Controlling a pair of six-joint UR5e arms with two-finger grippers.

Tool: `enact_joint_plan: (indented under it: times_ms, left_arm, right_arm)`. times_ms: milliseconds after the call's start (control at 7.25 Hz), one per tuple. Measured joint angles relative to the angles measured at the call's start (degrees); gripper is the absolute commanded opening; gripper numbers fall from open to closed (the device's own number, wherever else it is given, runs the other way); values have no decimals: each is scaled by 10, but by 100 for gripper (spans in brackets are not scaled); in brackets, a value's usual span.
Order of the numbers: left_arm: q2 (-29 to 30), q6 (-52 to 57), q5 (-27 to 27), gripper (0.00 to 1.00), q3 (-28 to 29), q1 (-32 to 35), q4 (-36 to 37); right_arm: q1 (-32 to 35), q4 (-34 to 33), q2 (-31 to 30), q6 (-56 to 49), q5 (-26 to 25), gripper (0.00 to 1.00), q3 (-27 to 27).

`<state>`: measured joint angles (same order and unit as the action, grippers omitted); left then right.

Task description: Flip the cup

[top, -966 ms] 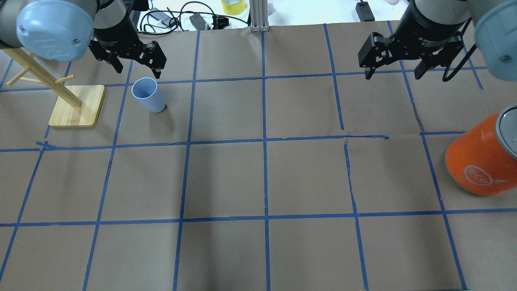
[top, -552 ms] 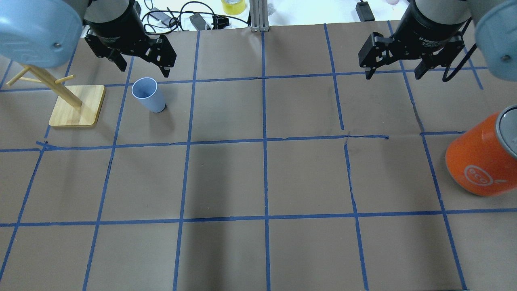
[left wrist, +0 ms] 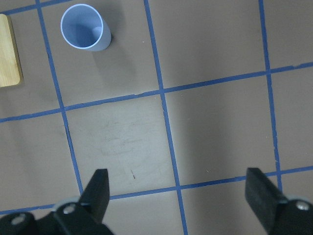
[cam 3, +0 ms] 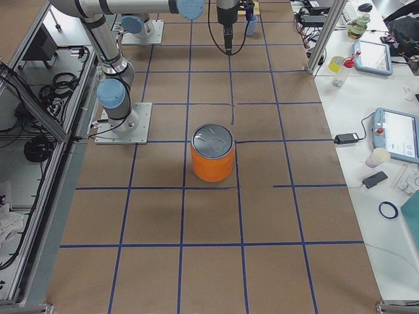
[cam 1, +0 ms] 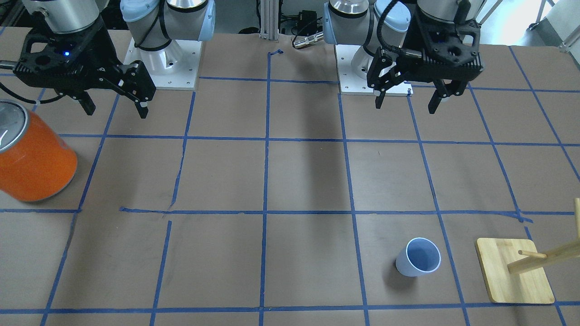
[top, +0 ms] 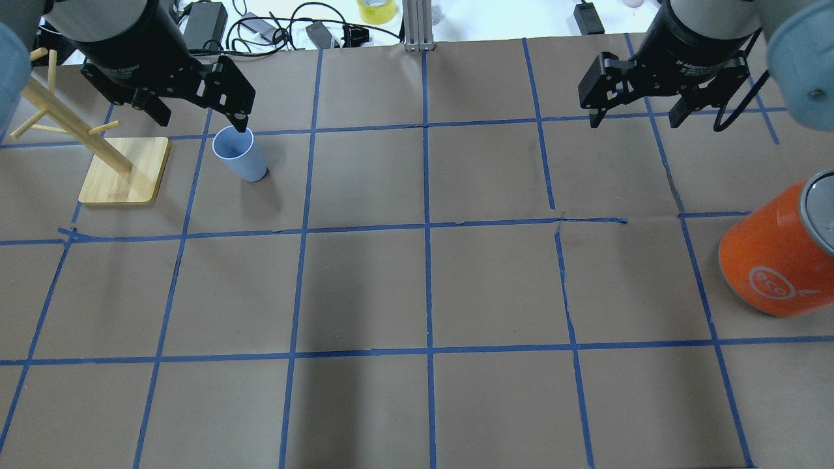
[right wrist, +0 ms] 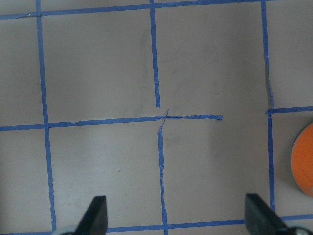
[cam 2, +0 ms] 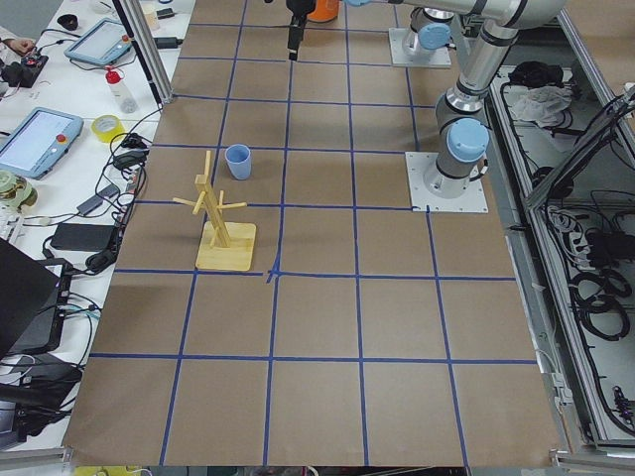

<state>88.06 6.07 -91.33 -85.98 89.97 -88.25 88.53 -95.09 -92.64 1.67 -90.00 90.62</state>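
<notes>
Moved: over the past second my left gripper (top: 202, 122) has risen; the cup (top: 240, 153), the orange can (top: 775, 254) and my right gripper (top: 633, 122) are where they were.
Left fingers: spread wide apart, holding nothing. Seen from overhead, one fingertip overlaps the cup's far rim, but my wrist camera shows the cup off at its top left, well apart from both fingers, with bare paper and a tape crossing between them.
Right fingers: spread wide apart too, holding nothing, hanging over a torn tape crossing with the can's edge at the right of its wrist view.
Cup: upright, mouth up, pale blue, on the far left part of the table (top: 365, 286), in the grid square next to the stand's base, apart from it with a blue tape line between them.
Writing: "eco" in a white ring on the can's side (top: 763, 281). White lettering on my right wrist is too small to read.
Edges: one row of squares separates the cup from the table's far edge, where cables (top: 273, 29) and a yellow tape roll (top: 376, 10) lie.
Room: a wide stretch of brown paper runs from the cup to the can, which is at the table's right edge.
</notes>
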Motion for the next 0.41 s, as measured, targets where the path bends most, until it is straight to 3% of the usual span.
enact_joint_plan:
  times_ms: [414]
  left_arm:
    - [0,0,3,99,-12,-11,4]
  right_arm:
    - [0,0,0,0,0,100,0]
